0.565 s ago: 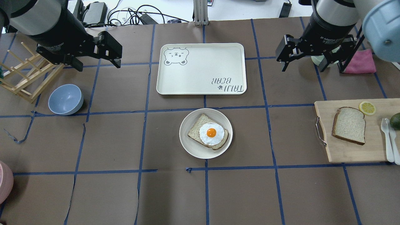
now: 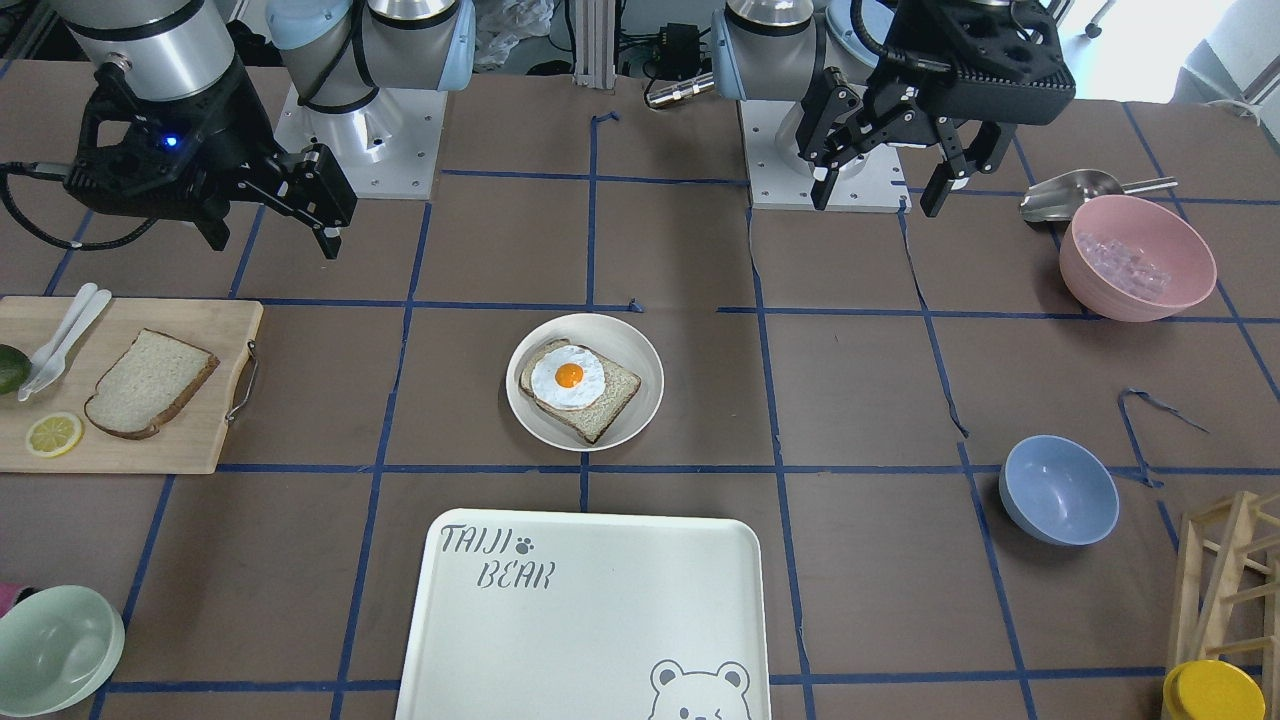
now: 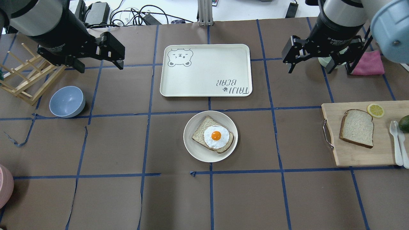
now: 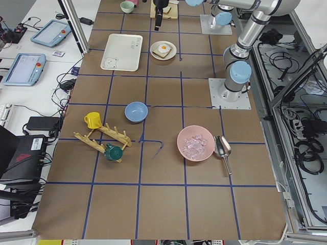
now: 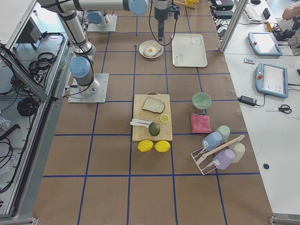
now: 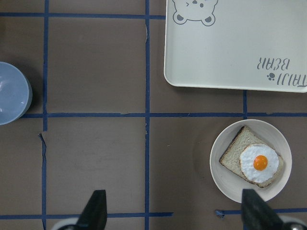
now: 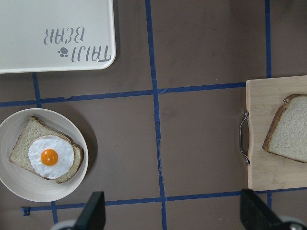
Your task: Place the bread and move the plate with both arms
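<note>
As seen from overhead, find the plate (image 3: pixel 198 153) carrying an egg-topped slice (image 3: pixel 201 132). Spot the bread (image 3: pixel 357 127) lying flat on a cutting board (image 3: pixel 351 156) well right of the plate. Beyond the plate, note left gripper (image 3: pixel 99 67) and right gripper (image 3: pixel 310 68), both spread wide, empty.

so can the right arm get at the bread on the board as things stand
Probably yes. The right pincer hangs open near the board, and the bread lies bare on it, with nothing on top. The lemon slice and cutlery sit clear of it.
</note>
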`<act>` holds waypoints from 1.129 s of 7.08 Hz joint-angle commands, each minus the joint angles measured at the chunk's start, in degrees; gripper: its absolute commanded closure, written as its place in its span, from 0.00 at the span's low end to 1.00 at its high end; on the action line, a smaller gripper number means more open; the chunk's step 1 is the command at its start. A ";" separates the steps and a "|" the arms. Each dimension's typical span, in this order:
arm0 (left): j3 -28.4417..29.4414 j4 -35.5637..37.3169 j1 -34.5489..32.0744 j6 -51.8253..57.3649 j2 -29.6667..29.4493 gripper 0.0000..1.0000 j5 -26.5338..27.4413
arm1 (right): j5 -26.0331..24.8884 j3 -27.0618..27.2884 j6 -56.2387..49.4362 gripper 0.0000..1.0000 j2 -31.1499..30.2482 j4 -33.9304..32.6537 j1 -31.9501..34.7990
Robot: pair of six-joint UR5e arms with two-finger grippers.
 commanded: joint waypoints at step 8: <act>0.00 0.01 0.07 0.00 -0.09 0.00 -0.01 | 0.72 -0.25 0.00 0.00 -0.26 0.00 -0.01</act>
